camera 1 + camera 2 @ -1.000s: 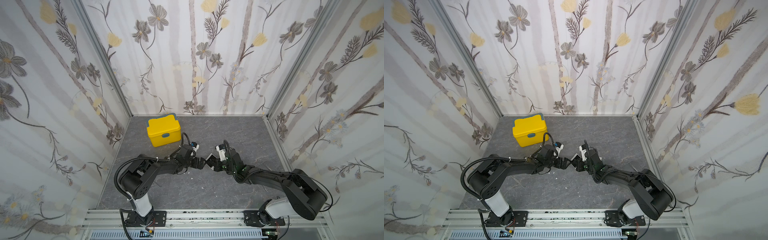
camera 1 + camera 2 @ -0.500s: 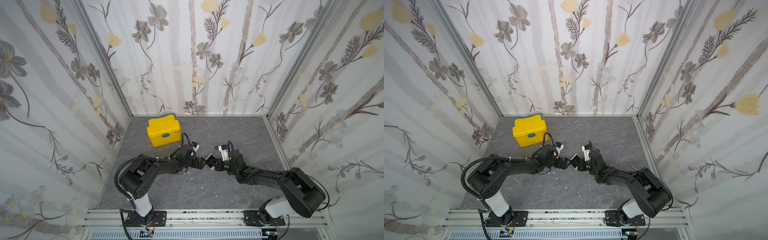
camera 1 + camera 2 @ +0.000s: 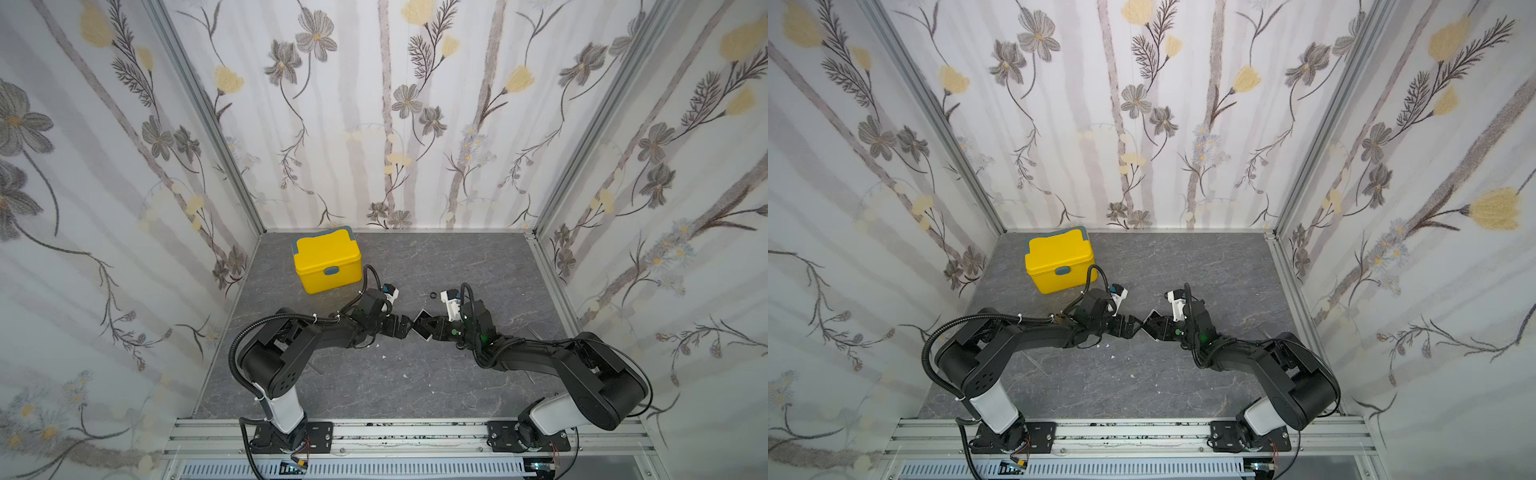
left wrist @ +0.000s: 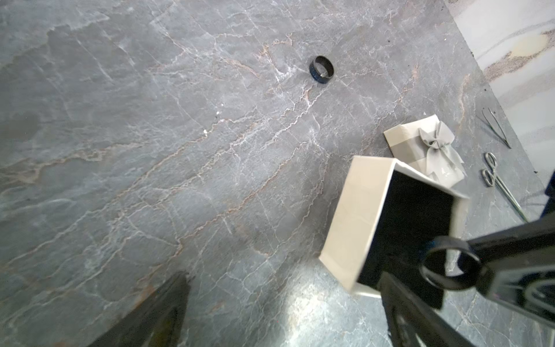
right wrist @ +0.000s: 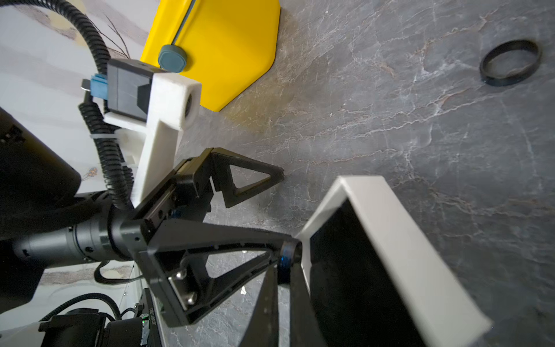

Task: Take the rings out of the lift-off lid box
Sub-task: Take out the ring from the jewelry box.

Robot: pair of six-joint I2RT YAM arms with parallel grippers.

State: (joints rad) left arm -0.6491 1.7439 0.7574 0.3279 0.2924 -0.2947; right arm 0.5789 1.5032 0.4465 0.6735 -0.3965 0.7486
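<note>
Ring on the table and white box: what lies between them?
Nothing: the left wrist view shows bare table between ring and white box; the lid lies off to one side.

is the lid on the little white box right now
No, the lid with the bow lies on the table next to the white box, whose black inside is uncovered.

We look down from high front in both top views; wrist views close, low, both on lift-off lid box (image 4: 357, 216) (image 5: 405, 246).
</note>
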